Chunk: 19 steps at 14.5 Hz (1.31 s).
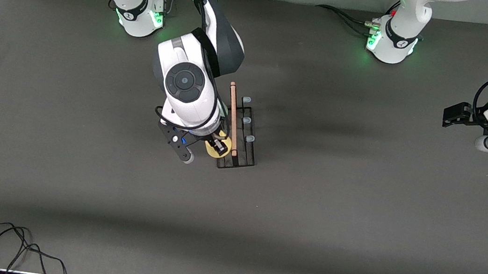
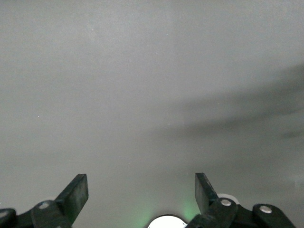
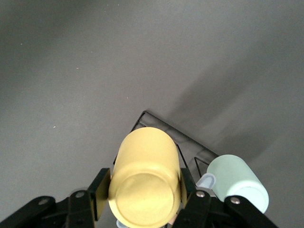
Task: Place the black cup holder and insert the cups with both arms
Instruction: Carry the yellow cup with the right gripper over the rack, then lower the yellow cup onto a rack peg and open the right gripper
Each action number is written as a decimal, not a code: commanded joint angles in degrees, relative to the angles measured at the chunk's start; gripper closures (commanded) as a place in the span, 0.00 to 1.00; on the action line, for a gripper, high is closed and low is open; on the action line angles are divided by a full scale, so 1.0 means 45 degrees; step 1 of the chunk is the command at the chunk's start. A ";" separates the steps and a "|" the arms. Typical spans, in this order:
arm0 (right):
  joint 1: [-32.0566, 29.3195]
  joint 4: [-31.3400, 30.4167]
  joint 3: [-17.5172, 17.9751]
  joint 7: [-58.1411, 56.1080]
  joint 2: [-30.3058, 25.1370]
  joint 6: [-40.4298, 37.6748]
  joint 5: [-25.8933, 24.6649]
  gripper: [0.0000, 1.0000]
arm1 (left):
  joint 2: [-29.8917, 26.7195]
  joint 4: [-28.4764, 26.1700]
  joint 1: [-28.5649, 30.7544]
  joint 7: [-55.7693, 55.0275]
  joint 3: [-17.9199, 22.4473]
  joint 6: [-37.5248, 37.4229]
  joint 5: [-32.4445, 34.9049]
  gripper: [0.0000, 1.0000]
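So the right gripper (image 1: 219,145) is clamped on the yellow cup (image 3: 145,183), one finger (image 3: 100,192) pressed on each side, bottom of the cup facing the wrist camera. It's sitting over the black cup holder (image 1: 242,132), at the corner of the rack closest to the front camera, on the side toward the right arm's end of the table. From the wrist view the rack's wire base pokes out just past the cup. Right next to the gripped cup there's a pale green cup (image 3: 239,185) on the rack, with a blue-grey peg tip (image 3: 206,180) touching it or just beside it, can't really tell. The wooden rod handle (image 1: 233,119) runs alongside the gripper.

The left gripper (image 2: 142,199) waits over bare grey table (image 2: 142,95), fingers spread wide, nothing between them.
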 commanded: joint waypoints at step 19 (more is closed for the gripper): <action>0.0036 -0.1037 0.0090 -0.0048 0.0056 0.0808 0.0309 0.00 | 0.0102 0.0280 0.0025 0.0100 -0.0002 -0.0225 0.0071 0.00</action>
